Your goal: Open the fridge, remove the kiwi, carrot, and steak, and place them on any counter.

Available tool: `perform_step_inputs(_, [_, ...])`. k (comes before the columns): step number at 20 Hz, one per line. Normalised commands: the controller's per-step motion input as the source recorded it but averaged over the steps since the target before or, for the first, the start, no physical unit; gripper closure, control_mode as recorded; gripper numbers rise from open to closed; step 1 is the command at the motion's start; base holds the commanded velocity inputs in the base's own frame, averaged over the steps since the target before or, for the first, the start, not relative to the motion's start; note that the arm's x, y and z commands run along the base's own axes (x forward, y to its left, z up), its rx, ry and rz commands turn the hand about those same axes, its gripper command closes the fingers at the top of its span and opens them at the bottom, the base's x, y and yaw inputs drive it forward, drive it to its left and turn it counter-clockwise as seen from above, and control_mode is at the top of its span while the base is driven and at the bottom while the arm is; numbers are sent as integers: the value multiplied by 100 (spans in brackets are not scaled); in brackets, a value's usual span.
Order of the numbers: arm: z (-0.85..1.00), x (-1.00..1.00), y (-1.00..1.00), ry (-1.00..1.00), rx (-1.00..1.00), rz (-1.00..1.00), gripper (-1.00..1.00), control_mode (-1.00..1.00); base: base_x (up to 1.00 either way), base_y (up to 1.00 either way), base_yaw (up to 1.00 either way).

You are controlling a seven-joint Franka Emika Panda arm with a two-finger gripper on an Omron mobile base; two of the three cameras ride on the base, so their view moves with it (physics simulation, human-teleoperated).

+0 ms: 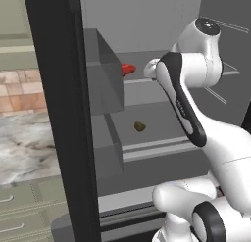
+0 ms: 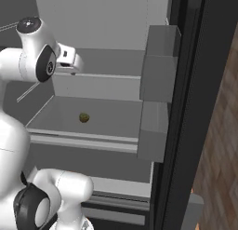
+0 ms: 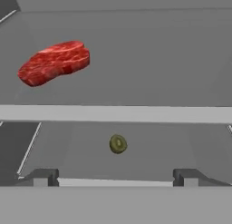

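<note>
The fridge (image 1: 59, 113) stands open, its light grey inside facing me. On the upper shelf lies the red steak (image 3: 54, 62), also visible as a red tip (image 1: 128, 68) just left of my hand. The olive-brown kiwi (image 3: 118, 144) sits alone on the lower shelf (image 1: 139, 126) (image 2: 84, 117). My gripper (image 3: 115, 177) is open and holds nothing; it hovers in front of the fridge shelves at upper-shelf height, pointing toward the back wall, with the steak ahead to its left and the kiwi below. The carrot is out of view.
Grey door bins (image 1: 105, 79) (image 2: 158, 80) jut out from the open doors on both sides of the arm. The marbled counter (image 1: 24, 143) over sage-green drawers (image 1: 19, 206) lies left of the left door. A shelf front edge (image 3: 116, 113) crosses just before the hand.
</note>
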Motion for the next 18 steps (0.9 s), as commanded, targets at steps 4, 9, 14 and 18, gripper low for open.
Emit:
perform_step_inputs(4, [5, 33, 29, 0, 2, 0, -100, -100, 0, 0, 0])
perform_step_inputs(9, [9, 27, 36, 0, 0, 0, -100, -100, 0, 0, 0])
perform_step_inputs(14, [3, 35, 33, 0, 0, 0, -100, -100, 0, 0, 0])
perform_step_inputs(18, [0, 31, 34, 0, 0, 0, -100, -100, 0, 0, 0])
